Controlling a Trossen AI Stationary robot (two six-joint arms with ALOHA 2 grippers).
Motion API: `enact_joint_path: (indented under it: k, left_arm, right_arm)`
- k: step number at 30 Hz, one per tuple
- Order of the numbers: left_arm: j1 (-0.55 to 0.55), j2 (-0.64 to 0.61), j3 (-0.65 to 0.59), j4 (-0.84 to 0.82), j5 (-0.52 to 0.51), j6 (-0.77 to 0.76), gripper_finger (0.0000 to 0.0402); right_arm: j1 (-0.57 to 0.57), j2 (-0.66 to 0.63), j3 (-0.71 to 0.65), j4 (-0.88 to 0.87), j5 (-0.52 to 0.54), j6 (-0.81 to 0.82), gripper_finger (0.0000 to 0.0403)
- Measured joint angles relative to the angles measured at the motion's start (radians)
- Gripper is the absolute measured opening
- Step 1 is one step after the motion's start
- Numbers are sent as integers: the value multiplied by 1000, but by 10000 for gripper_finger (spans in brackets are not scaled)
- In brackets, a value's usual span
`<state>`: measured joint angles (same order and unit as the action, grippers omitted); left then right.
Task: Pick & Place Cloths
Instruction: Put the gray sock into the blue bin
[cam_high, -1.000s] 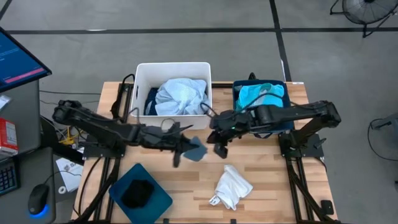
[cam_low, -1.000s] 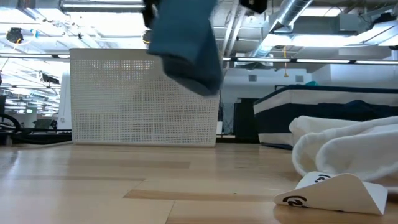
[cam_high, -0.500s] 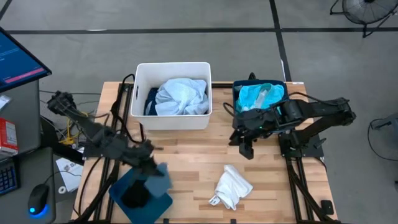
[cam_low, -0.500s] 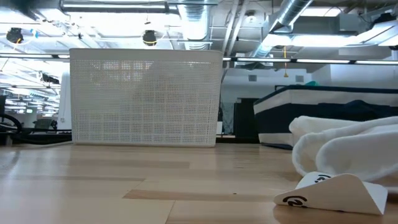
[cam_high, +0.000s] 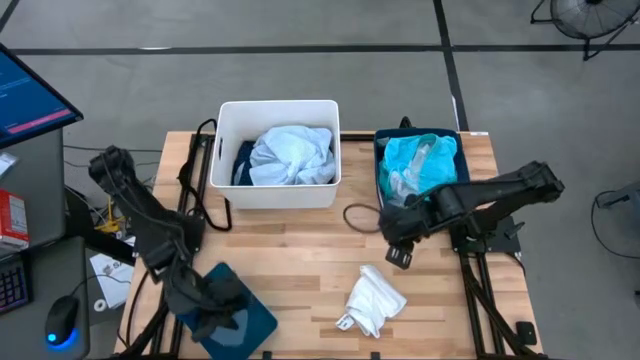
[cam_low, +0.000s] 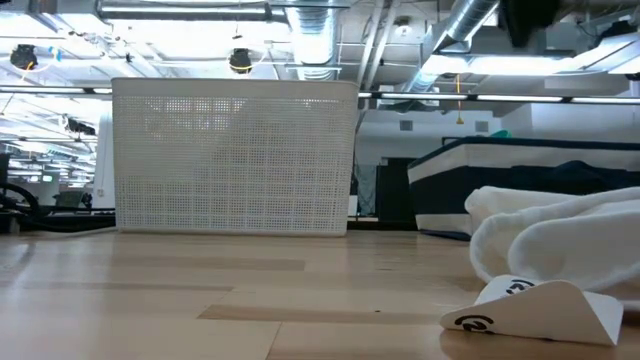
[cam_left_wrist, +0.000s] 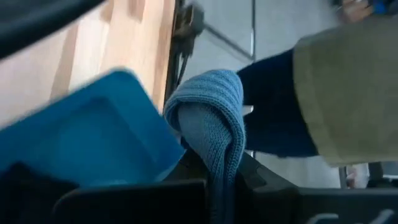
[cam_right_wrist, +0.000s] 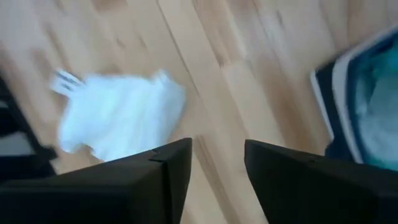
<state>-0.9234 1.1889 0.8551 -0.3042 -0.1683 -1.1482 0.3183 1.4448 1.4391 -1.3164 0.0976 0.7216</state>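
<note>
My left gripper (cam_high: 213, 318) hangs over the dark teal tub (cam_high: 258, 322) at the table's near left and is shut on a slate-blue ribbed cloth (cam_left_wrist: 210, 118). My right gripper (cam_high: 396, 254) points down, open and empty, above the bare wood. It stands to the far right of a white cloth (cam_high: 374, 301) that lies crumpled on the table. In the right wrist view the white cloth (cam_right_wrist: 118, 119) lies beyond the fingers (cam_right_wrist: 168, 168). The white bin (cam_high: 226, 150) holds a pale blue cloth (cam_high: 291, 155). A turquoise cloth (cam_high: 420, 160) lies in the far right tub. My left gripper pinches the slate-blue cloth between its two fingers at a bunched part (cam_left_wrist: 219, 177), several layers thick. A folded-over loop (cam_left_wrist: 208, 99) of it stands out beyond the fingertips. The cloth is lifted clear, beside the tub's corner (cam_left_wrist: 134, 81).
The white bin (cam_low: 235, 155) stands at the far middle, and the dark tub (cam_high: 382, 170) stands at the far right. The white cloth's label (cam_low: 530, 305) lies on the wood. Navy and tan clothing (cam_left_wrist: 311, 93) shows past the table's edge. Bare wood (cam_high: 300, 255) lies between the arms.
My left gripper has swung from the table's middle toward the near left corner. It has rolled as it went, and it has carried the slate-blue cloth to above the teal tub. My right gripper has moved toward the right and near edges and has tipped to point downward.
</note>
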Motion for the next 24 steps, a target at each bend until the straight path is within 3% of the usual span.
enact_joint_path:
  k: [15,19,24]
  left_arm:
    - [-18,146,0,-108,70,-91,7]
    - [-18,148,0,-124,70,-91,38]
    - [-18,140,0,-126,71,-89,105]
  right_arm:
    - [69,118,-196,58,-48,77,233]
    - [93,116,-274,136,-71,92,242]
    - [145,104,-353,286,-71,92,241]
